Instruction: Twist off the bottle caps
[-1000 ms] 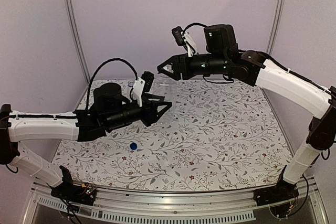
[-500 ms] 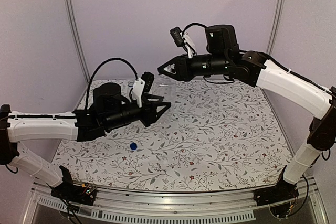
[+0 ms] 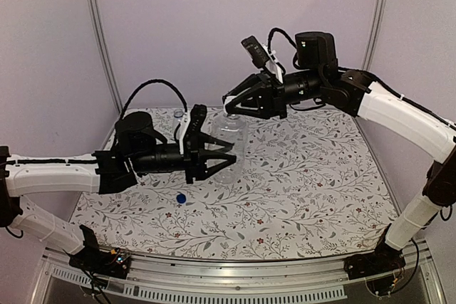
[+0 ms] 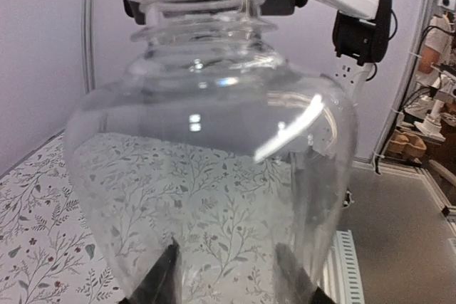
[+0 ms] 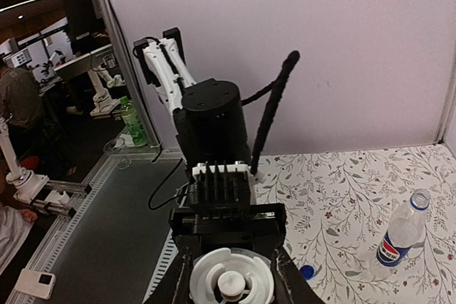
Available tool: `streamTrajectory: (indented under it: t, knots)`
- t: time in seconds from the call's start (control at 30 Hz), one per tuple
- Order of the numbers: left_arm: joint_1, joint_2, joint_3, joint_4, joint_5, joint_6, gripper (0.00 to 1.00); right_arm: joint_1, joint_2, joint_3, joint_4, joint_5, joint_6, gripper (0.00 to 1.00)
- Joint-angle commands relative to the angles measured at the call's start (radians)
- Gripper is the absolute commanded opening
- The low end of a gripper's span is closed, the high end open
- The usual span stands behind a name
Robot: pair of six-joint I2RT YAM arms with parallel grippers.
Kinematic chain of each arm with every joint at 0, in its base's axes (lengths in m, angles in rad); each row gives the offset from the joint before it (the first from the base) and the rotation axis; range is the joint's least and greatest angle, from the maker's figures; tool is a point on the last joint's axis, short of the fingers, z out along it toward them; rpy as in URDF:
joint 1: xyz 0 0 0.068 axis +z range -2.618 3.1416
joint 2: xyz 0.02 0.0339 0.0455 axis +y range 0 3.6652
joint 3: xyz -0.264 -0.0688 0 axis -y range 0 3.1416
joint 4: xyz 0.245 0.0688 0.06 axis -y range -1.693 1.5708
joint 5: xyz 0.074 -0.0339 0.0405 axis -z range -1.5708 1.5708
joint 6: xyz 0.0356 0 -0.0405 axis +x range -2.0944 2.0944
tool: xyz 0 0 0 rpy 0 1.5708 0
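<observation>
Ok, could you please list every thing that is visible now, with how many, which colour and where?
plain bottle: one, clear, held above the table
white cap: one, whitish, on the plain bottle's neck
Pepsi bottle: one, clear with blue label, standing uncapped, far left of the table
blue cap: one, blue, lying on the table near the left arm
table: one, leaf-patterned cover, under everything
left gripper: one, black, shut on the plain bottle
right gripper: one, black, shut on the white cap
</observation>
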Motion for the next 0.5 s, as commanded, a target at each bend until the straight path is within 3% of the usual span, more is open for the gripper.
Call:
streamTrajectory:
  t: [0.0, 0.23, 0.47]
  knots:
    - [-0.006, 0.004, -0.009, 0.114, 0.284, 0.001, 0.19, -0.004, -0.003, -0.010, 0.036, -0.301, -0.115, 0.03]
    - [-0.006, 0.023, -0.007, 0.129, 0.303, -0.011, 0.19, -0.025, 0.010, -0.008, 0.036, -0.350, -0.116, 0.13]
    - [-0.004, 0.017, -0.008, 0.090, 0.215, 0.005, 0.19, -0.033, -0.005, -0.012, 0.031, -0.202, -0.071, 0.26]
